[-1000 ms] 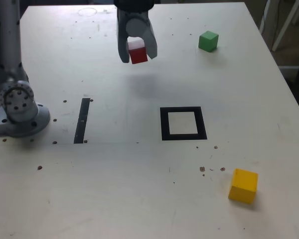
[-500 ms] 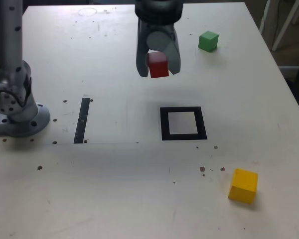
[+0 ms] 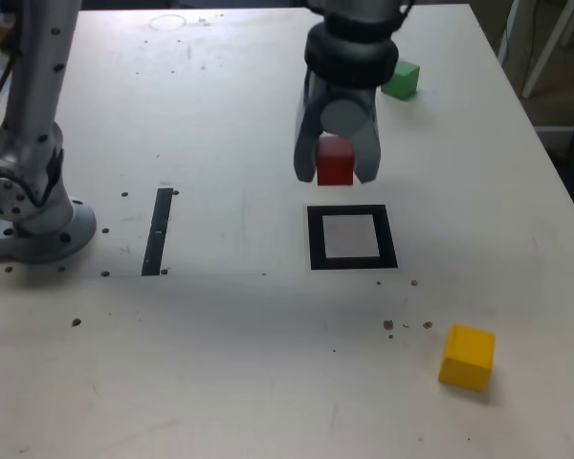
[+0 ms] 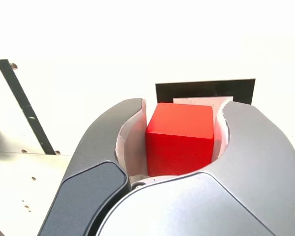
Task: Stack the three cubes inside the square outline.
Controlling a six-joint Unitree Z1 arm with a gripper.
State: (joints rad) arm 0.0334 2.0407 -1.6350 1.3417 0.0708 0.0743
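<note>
Gripper carried red cube toward square outline; green cube behind.

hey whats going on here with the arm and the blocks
A single robot arm holds the red cube in its end effector, jaws shut on it, above the white table just beyond the square outline of black tape. The outline's white centre has nothing in it yet. The green cube sits near the table's far edge and the yellow cube lies nearer the camera, toward the exterior view's right. Nothing is stacked.
</note>
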